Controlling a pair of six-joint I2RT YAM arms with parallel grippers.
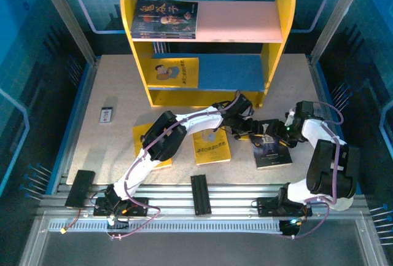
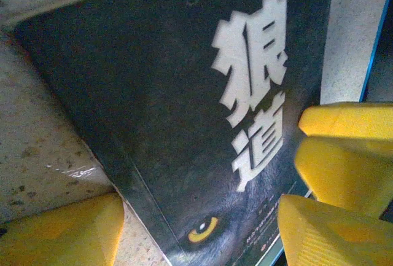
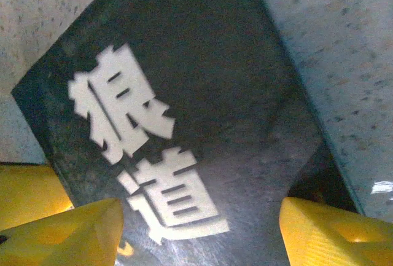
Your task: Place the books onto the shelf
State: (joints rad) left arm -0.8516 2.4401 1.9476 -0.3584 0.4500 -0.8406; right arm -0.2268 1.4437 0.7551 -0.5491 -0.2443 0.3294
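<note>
Two open claws [image 2: 196, 217] [image 3: 199, 217] over wolf book [image 1: 274, 154]

Dark book [image 3: 202, 94] with white Chinese title on speckled table [image 3: 344, 45], between the wide-apart yellow fingers [image 3: 80, 235] of the right tool [image 3: 202, 223].

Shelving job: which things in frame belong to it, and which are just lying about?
Job: shelf; wolf book; yellow book on the table; second yellow book, left of it; portrait book, upper tier; shelved yellow book, lower tier.
Lying about: white-and-black card; black block at the near edge; black pad, near-left corner.
</note>
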